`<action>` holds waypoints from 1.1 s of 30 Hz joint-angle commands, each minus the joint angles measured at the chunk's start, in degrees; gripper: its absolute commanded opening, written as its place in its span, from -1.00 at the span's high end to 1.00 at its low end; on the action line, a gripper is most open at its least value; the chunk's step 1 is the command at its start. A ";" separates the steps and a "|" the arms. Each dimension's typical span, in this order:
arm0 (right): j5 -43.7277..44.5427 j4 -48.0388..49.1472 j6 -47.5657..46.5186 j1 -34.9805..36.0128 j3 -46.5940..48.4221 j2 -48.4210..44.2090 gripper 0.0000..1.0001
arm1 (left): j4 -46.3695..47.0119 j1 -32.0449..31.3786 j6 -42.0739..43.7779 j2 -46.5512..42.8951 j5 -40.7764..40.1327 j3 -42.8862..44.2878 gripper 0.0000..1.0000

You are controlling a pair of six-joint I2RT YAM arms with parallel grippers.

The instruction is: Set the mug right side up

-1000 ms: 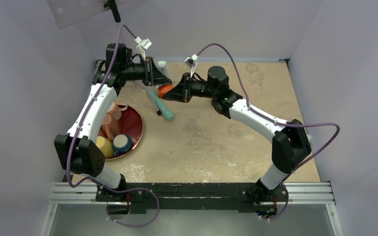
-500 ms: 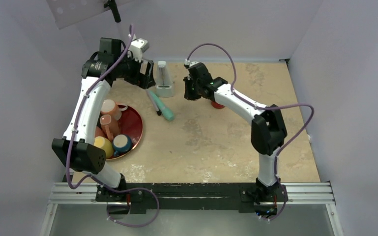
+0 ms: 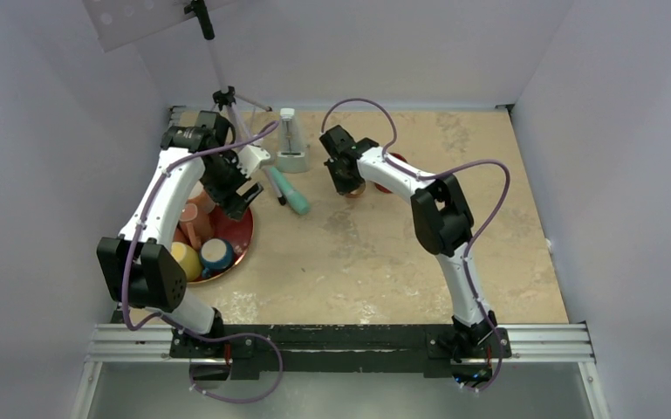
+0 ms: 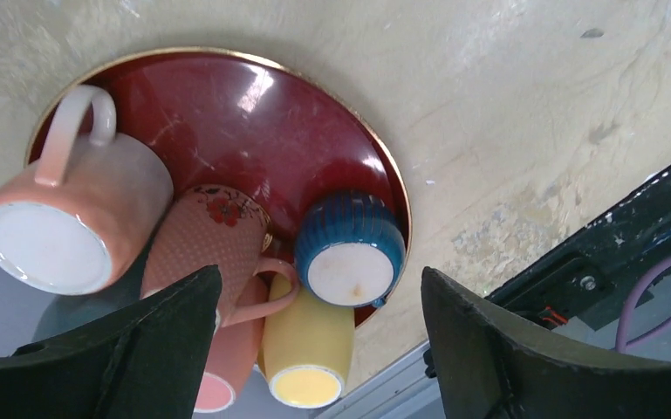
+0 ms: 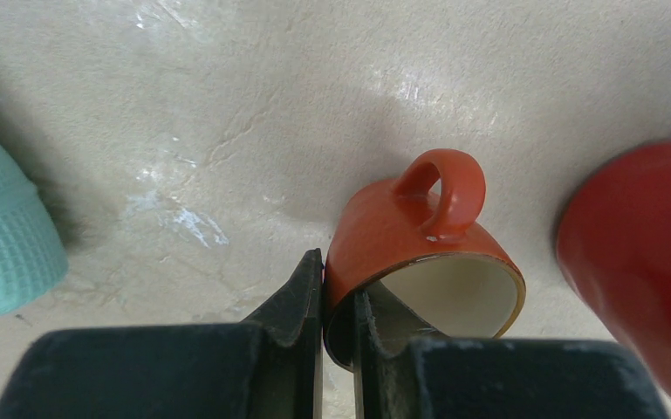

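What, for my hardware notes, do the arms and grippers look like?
The left arm and right arm have white links with bulky black joints, and a purple cable loops along each. The left gripper and right gripper have black, matte, wedge-shaped fingers. No markings are readable.

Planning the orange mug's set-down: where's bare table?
Bare: the beige tabletop's whole right side, and the near centre between the round dark-red tray and the right arm. Crowded: far left, around the pale metronome, teal ribbed cylinder and tray.
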 commanded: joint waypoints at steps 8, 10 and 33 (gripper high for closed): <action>2.49 -1.55 -2.92 0.10 5.22 -1.13 -0.09 | 3.48 3.22 13.98 2.72 -4.69 3.27 -0.78; 2.77 -1.51 -3.04 0.23 5.58 -2.57 -0.13 | 3.26 3.85 16.10 7.10 -6.94 7.26 -0.78; -0.82 6.38 0.96 0.18 -12.51 -25.45 -0.18 | 13.06 6.10 26.14 32.43 -24.41 11.03 -0.24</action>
